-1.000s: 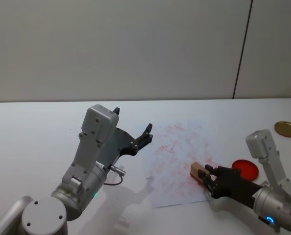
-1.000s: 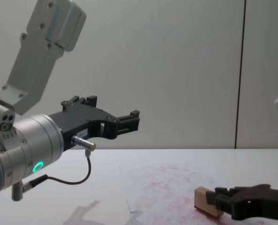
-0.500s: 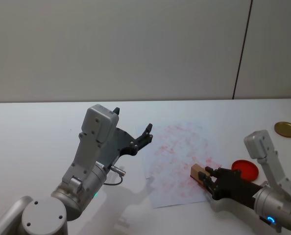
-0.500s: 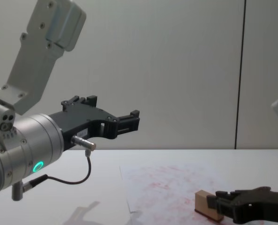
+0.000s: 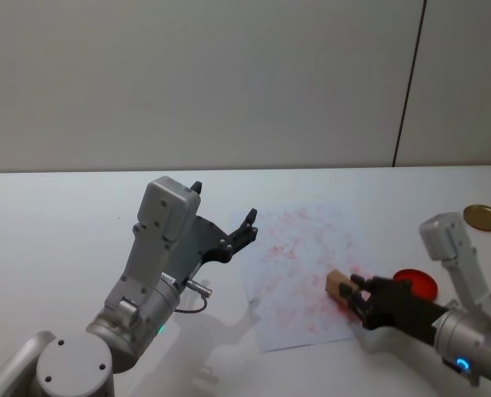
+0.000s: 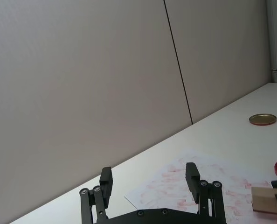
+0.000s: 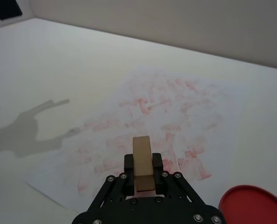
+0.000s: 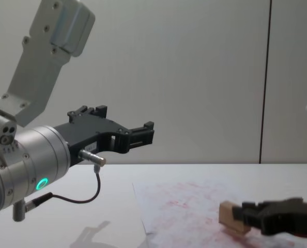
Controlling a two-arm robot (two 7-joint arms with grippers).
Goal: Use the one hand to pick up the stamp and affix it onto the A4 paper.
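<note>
- Table (image 5: 55,215): white, bare on the far-left side, lots of free room there.
- Left gripper (image 5: 225,205): raised well above the table, left of the paper's left edge, fingers spread wide, nothing in them.
- Paper (image 5: 299,248): white sheet w/ red-pink smears, lying flat at mid-table, its near-left corner by the left arm's shadow.
- Stamp (image 5: 337,283): small tan wood block, tilted, over the paper's near-right part, close to the right edge; contact w/ the sheet not clear.
- Right gripper (image 5: 357,291): low, reaching in from the right, fingers closed on the stamp's rear end.
- Ink pad (image 5: 417,284): red, round, just off the paper's right edge, beside the right gripper.
- Lid (image 5: 483,217): gold, round, far right, well apart from the rest.
</note>
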